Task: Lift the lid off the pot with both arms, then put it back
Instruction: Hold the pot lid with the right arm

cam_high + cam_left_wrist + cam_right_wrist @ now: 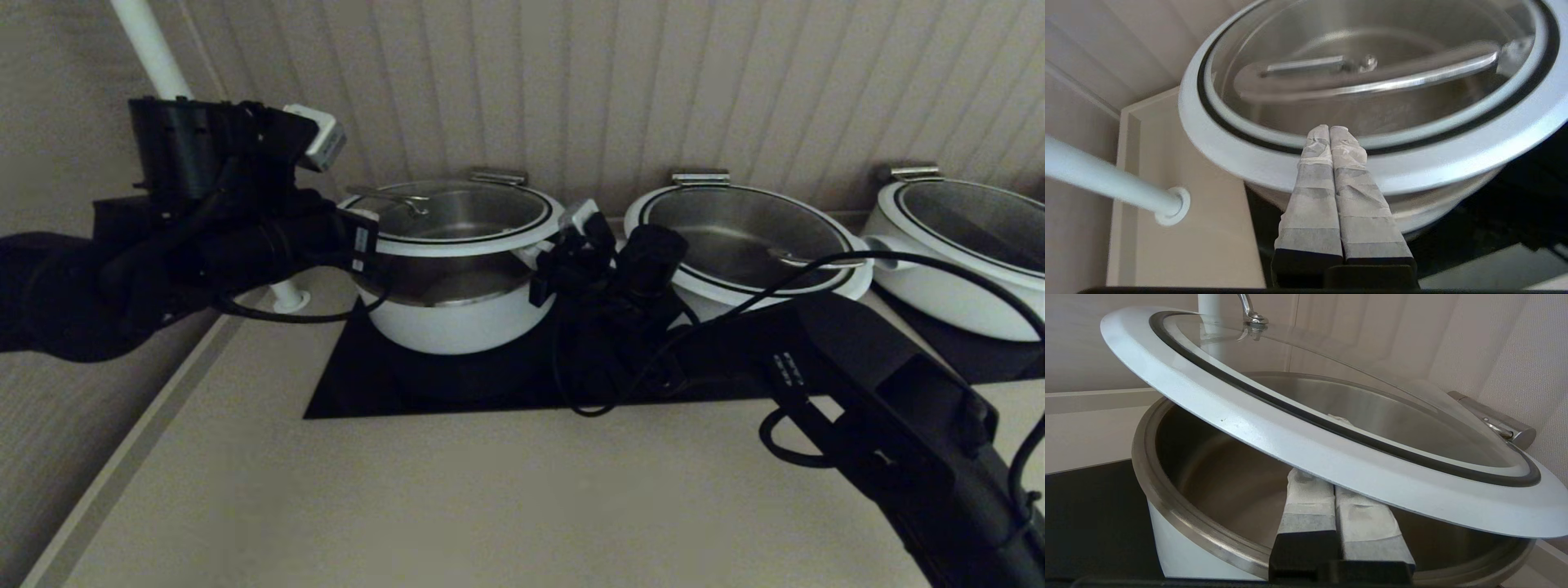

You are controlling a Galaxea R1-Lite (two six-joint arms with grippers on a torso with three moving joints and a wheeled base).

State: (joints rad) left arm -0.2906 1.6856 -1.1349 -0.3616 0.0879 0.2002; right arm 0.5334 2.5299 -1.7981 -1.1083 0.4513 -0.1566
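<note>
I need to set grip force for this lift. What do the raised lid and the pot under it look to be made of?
Lid: clear glass centre, since the pot's inside shows through it, with a matte white outer ring, perhaps coated metal or silicone, and a shiny steel handle. Pot: glossy white outside, likely enamel or paint, brushed steel inside and rim. All look hard and smooth.

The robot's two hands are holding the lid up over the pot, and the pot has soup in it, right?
Not quite. The pot has no soup in it: the right wrist view shows only bare steel inside. Nor do both hands hold the lid: the left hand, fingers together, is above its left edge, and only the right hand holds it up, from beneath, with the lid raised and tilted above the pot's rim.
</note>
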